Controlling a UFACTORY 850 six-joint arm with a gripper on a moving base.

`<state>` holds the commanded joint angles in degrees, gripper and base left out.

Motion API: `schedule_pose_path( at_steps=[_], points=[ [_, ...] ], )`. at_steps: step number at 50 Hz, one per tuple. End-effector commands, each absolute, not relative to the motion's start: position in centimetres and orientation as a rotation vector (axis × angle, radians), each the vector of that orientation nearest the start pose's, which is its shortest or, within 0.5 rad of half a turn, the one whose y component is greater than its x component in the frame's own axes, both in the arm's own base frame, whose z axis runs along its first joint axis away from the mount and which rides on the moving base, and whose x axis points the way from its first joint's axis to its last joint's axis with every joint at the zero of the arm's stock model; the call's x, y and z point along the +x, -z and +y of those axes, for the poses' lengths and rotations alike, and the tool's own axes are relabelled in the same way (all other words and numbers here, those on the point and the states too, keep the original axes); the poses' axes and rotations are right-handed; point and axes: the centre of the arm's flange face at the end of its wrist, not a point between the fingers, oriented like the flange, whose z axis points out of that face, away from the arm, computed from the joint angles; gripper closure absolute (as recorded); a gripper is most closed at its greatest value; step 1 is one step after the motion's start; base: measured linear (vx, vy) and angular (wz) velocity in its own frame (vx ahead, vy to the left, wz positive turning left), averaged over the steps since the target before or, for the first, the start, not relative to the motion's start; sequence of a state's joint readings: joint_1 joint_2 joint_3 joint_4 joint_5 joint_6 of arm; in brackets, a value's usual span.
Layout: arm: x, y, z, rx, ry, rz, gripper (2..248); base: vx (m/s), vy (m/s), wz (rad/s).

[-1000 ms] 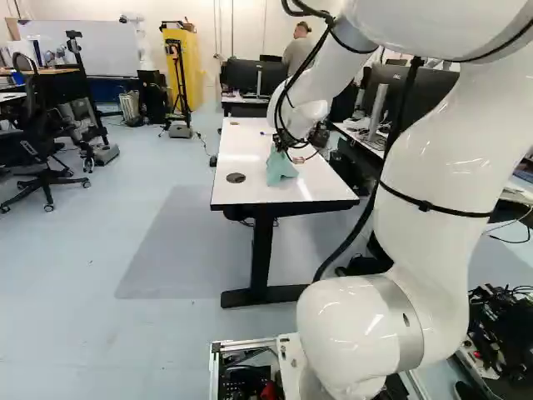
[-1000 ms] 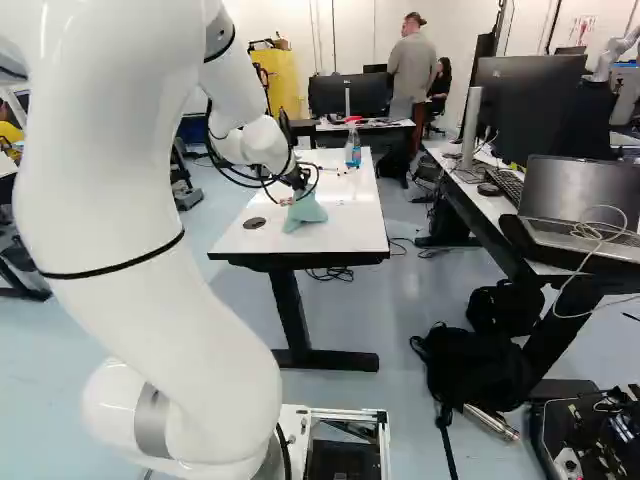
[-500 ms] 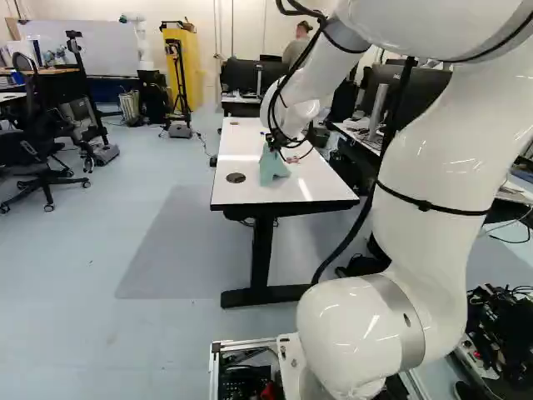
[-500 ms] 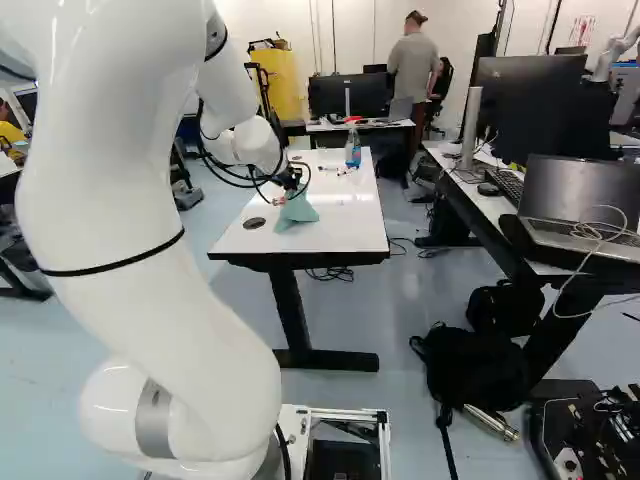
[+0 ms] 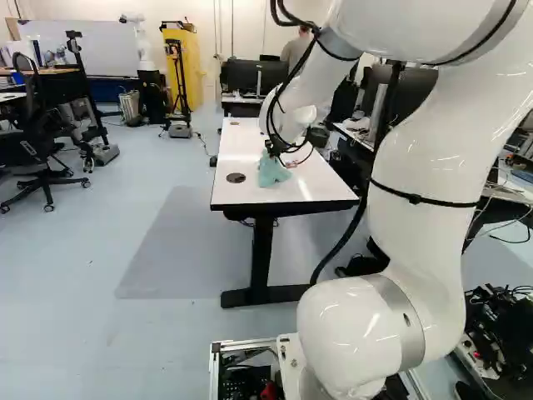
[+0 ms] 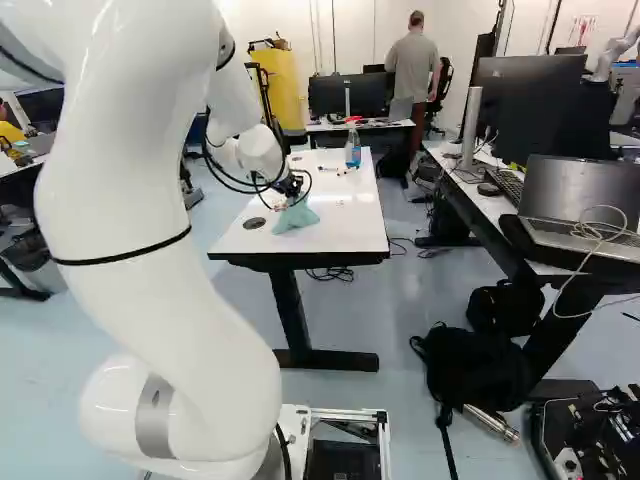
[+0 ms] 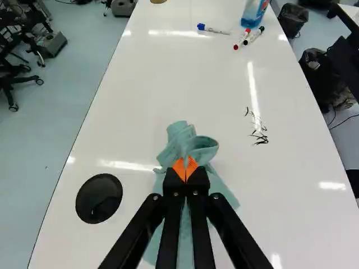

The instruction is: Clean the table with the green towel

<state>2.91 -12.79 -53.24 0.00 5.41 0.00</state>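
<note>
Green towel [image 7: 180, 136], one, pinched in closed jaws, since lowered to slump more flatly over the table [image 7: 140, 101] just inside its near edge; black scribbles [image 7: 261, 138] towards the right long edge, seemingly the wipe's next call.

Spray btl [image 6: 353, 152] stood upright, 3 markers [image 7: 242, 39] lay nr it. Far R of right base view: open laptop [image 6: 580, 195] & kbd [image 6: 508, 187] were on a desk [image 6: 478, 198], black bag [image 6: 475, 365] on floor [image 6: 415, 300]. Left base view, L side: office chair [image 5: 29, 150] stood well apart from tripod [image 5: 178, 92]; whiteboard [image 5: 92, 48] was behind.
</note>
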Motion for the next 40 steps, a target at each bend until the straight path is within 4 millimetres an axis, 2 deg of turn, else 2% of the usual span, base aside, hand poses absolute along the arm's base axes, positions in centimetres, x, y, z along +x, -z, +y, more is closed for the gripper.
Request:
schedule_pose_path(
  at_steps=[25,40],
  points=[
    [54.9,-42.4,2.8,-2.907,1.139,-0.074,229,0.0,0.0,0.0],
    [54.9,-42.4,2.8,-2.909,1.135,-0.074,229,0.0,0.0,0.0]
  ],
)
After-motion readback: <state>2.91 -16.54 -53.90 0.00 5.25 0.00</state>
